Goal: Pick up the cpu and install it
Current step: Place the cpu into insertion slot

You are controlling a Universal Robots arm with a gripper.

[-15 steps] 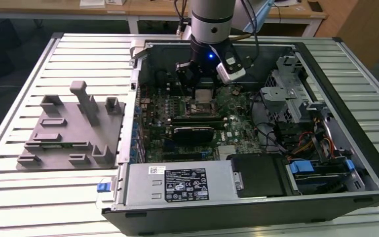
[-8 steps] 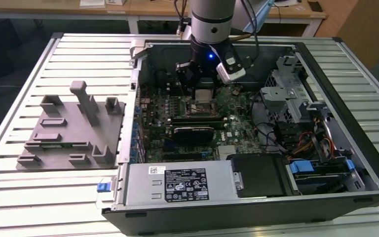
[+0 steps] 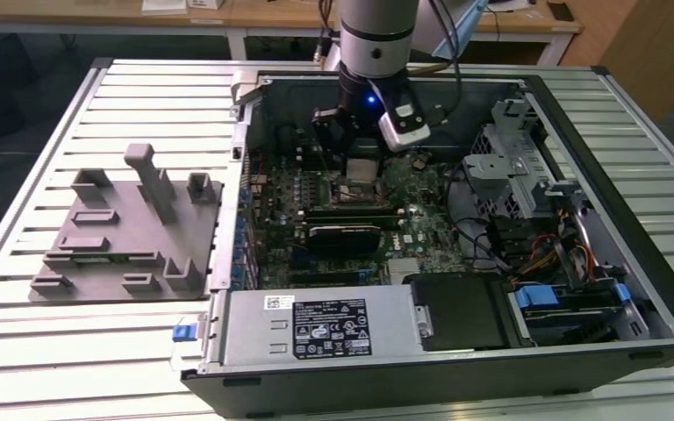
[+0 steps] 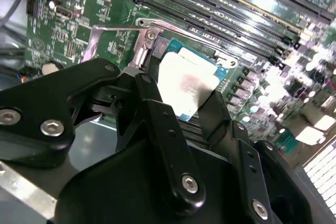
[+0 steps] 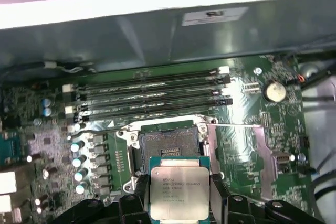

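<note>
Holding the cpu (image 5: 179,192) level, close above the open socket (image 5: 167,148).

Clamped by two opposite edges between the black fingers (image 4: 157,108) of the gripper (image 5: 179,186), silvery plate up. Hanging inside the open computer case (image 3: 653,281), over the motherboard (image 5: 239,114), not yet seated. Seen in the first wrist view just short of the bare socket, on the side away from the memory slots (image 5: 152,95); edges apparently square with the socket frame. No telling how much height remains.
</note>
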